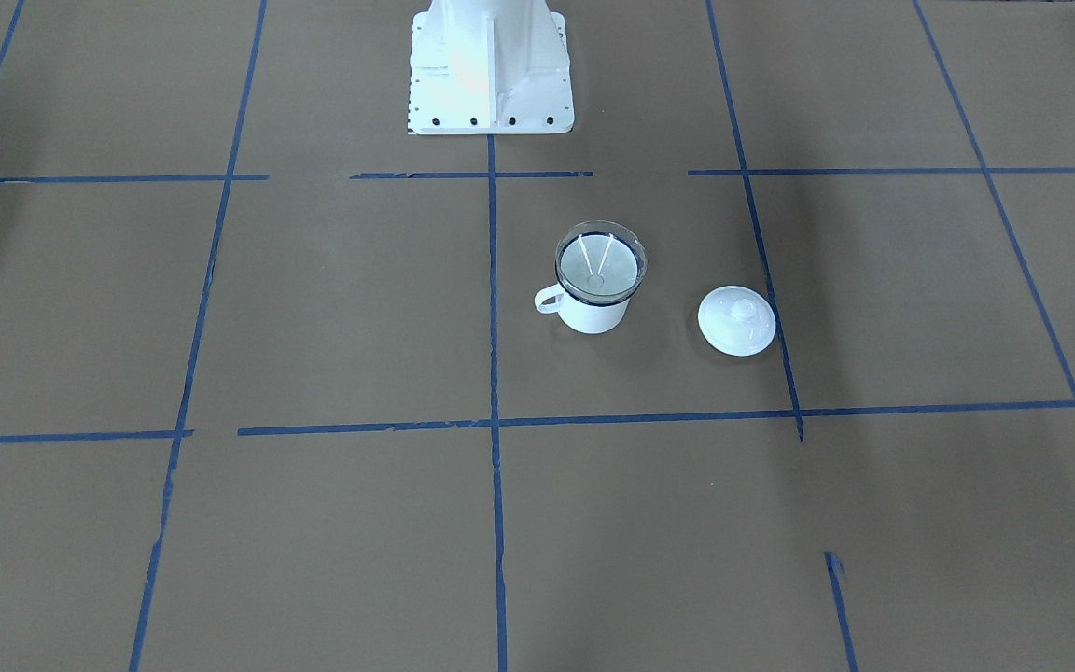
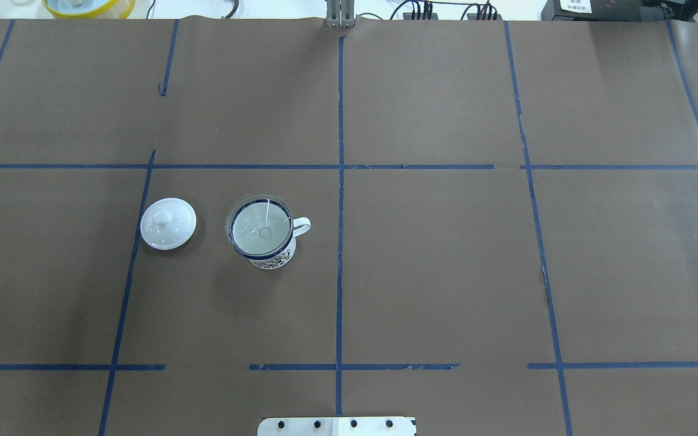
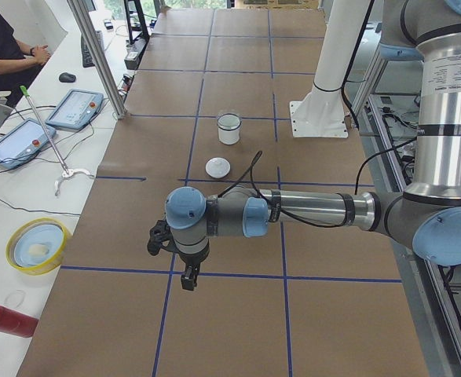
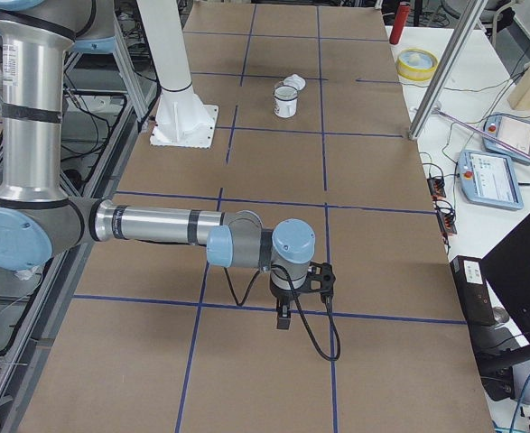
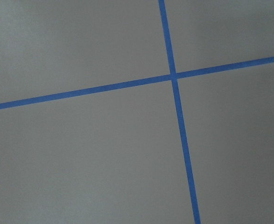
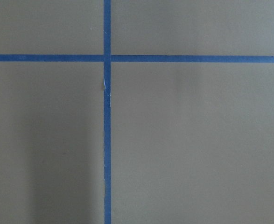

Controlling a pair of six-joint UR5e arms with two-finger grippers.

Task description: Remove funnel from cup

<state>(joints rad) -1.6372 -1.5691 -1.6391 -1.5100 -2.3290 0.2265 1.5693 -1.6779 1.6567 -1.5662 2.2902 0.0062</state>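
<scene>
The clear funnel sits in the mouth of the white mug with the dark blue rim, handle toward the view's left. In the overhead view the funnel rests in the cup left of the centre line. Both show far off in the side views, the cup and the cup. My left gripper hangs above the brown paper far from the cup; I cannot tell if it is open. My right gripper hangs likewise at the other end; I cannot tell its state. The wrist views show only paper and blue tape.
A white knobbed lid lies beside the cup, also in the overhead view. The robot's white base stands behind. Off the paper lie a yellow bowl, a red can and tablets; a metal post stands nearby.
</scene>
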